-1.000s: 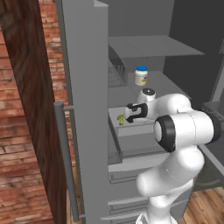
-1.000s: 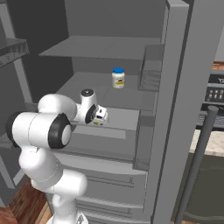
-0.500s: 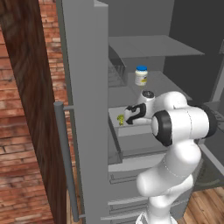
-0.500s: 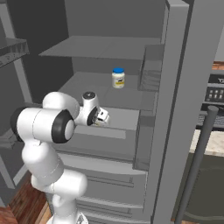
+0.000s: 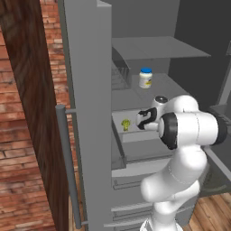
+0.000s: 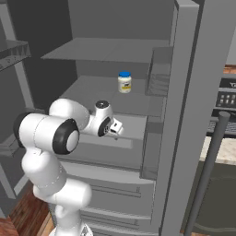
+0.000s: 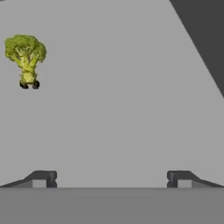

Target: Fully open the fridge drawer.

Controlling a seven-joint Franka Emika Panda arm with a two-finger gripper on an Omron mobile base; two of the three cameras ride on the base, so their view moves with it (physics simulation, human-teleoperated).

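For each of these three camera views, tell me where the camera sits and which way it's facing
Left base view: behind the arm to its left, facing into the open fridge; the white arm rises at lower right, gripper over the fridge drawer near the broccoli.
Right base view: behind to the right, same fridge; arm at lower left, gripper.
Hand view: on the hand, looking down at the drawer floor; both finger tips wide apart.
Shared: both base views show the jar on the shelf; left base and hand views share the broccoli.
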